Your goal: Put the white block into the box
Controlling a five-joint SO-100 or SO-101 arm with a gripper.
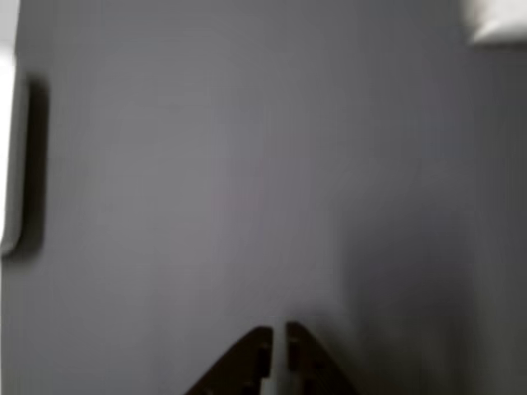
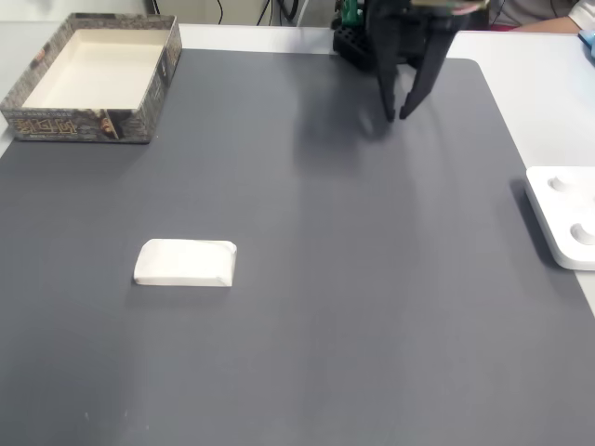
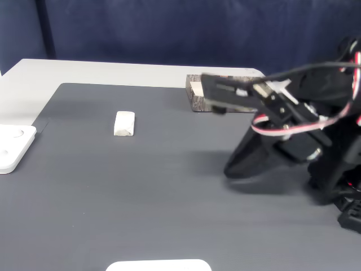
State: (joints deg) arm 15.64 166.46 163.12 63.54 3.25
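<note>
The gripper (image 2: pixel 403 113) is hanging closed and empty at the table's (image 2: pixel 372 307) far side, well apart from the block (image 2: pixel 185 263) lying near-left, so the box (image 2: pixel 93 125) at far left is sitting unfilled.

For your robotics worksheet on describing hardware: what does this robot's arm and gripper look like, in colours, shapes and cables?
The arm is mostly black plastic, with a white part near the wrist. Red and white cables loop along it in a fixed view. The gripper has two long black fingers tapering to points, and its base shows a green part. In the other view the fingertips look like dark pointed wedges.
</note>
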